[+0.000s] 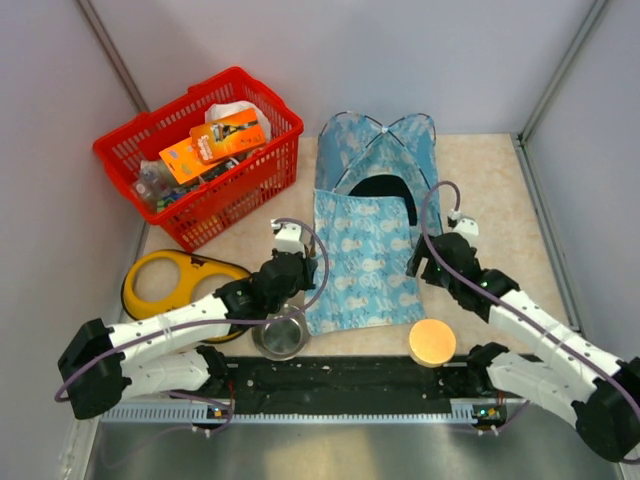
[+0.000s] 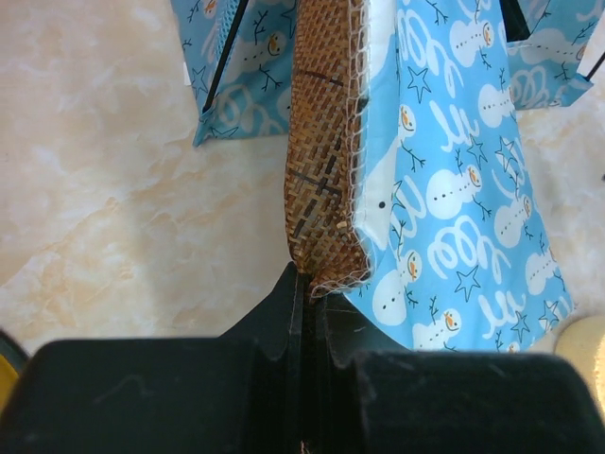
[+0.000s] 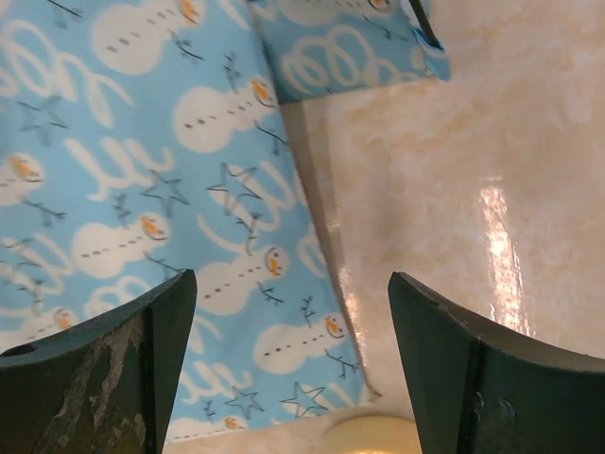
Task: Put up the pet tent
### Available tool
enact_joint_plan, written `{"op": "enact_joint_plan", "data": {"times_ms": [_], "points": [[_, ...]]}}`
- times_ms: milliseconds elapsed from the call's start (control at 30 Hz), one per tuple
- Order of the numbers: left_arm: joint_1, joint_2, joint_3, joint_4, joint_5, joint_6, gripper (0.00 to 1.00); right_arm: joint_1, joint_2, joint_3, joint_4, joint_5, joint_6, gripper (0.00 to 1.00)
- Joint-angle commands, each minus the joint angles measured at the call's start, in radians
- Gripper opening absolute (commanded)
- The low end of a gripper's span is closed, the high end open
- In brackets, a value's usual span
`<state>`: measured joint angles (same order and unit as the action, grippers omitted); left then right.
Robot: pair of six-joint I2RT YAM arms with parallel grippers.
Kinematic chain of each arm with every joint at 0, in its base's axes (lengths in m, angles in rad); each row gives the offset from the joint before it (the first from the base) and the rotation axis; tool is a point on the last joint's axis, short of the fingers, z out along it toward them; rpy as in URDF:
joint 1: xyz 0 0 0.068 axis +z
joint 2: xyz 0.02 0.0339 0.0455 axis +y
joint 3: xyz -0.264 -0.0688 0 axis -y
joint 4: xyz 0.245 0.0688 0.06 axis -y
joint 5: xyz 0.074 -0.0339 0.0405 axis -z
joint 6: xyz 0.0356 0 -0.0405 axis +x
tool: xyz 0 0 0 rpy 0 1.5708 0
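The pet tent (image 1: 380,150) stands at the back centre, light blue with thin dark poles and a dark arched doorway facing me. A flat mat (image 1: 360,265) of the same print lies in front of it. My left gripper (image 1: 303,280) is shut on the mat's left edge. In the left wrist view the mat's edge (image 2: 444,189) is lifted and its brown woven underside (image 2: 326,142) shows, pinched at my gripper (image 2: 307,284). My right gripper (image 1: 418,262) is open and empty over the mat's right edge (image 3: 142,170), as the right wrist view (image 3: 291,284) shows. A tent corner (image 3: 350,47) lies ahead.
A red basket (image 1: 200,150) full of items stands at the back left. A yellow ring-shaped object (image 1: 175,280) lies at the left. A steel bowl (image 1: 282,335) and a tan round disc (image 1: 432,342) sit near the front, by the black rail (image 1: 350,380). Walls enclose three sides.
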<state>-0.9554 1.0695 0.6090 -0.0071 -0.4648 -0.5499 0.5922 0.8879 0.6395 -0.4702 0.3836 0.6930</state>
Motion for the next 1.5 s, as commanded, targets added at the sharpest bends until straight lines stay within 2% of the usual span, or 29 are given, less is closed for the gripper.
{"op": "enact_joint_plan", "data": {"times_ms": [0, 133, 400, 633, 800, 1000, 1167, 1200, 1267, 1333, 1367, 1400, 1467], "points": [[0.004, -0.016, -0.006, -0.019, -0.049, 0.011, 0.0, -0.078, 0.065, -0.073, 0.185, -0.1, -0.044, 0.82], [0.004, 0.001, -0.002, -0.013, -0.028, 0.022, 0.0, -0.13, 0.167, -0.103, 0.332, -0.219, -0.085, 0.83], [0.004, 0.038, 0.026, -0.004, 0.021, 0.034, 0.0, -0.146, 0.397, -0.104, 0.438, -0.327, -0.092, 0.81], [0.004, 0.081, 0.064, -0.001, 0.077, 0.042, 0.0, -0.144, 0.422, -0.133, 0.548, -0.512, -0.102, 0.66], [0.004, 0.116, 0.093, -0.002, 0.101, 0.041, 0.0, -0.144, 0.388, -0.13, 0.585, -0.633, -0.107, 0.64], [0.004, 0.147, 0.107, -0.002, 0.135, 0.031, 0.0, -0.144, 0.312, -0.155, 0.672, -0.713, -0.073, 0.81], [0.004, 0.17, 0.104, 0.038, 0.173, 0.019, 0.0, -0.146, 0.359, -0.161, 0.74, -0.723, -0.056, 0.83], [0.004, 0.176, 0.106, 0.036, 0.181, 0.016, 0.0, -0.146, 0.377, -0.158, 0.757, -0.73, -0.052, 0.81], [0.004, 0.181, 0.112, 0.041, 0.204, 0.016, 0.0, -0.14, 0.404, -0.153, 0.783, -0.739, -0.043, 0.69], [0.004, 0.182, 0.117, 0.042, 0.225, 0.018, 0.0, -0.134, 0.413, -0.135, 0.768, -0.724, -0.032, 0.36], [0.004, 0.181, 0.12, 0.041, 0.233, 0.019, 0.0, -0.126, 0.405, -0.127, 0.753, -0.715, -0.033, 0.25], [0.004, 0.178, 0.124, 0.041, 0.244, 0.021, 0.0, -0.117, 0.392, -0.12, 0.728, -0.692, -0.033, 0.14], [0.004, 0.173, 0.133, 0.039, 0.268, 0.027, 0.0, -0.106, 0.347, -0.106, 0.67, -0.651, -0.033, 0.0]]}}
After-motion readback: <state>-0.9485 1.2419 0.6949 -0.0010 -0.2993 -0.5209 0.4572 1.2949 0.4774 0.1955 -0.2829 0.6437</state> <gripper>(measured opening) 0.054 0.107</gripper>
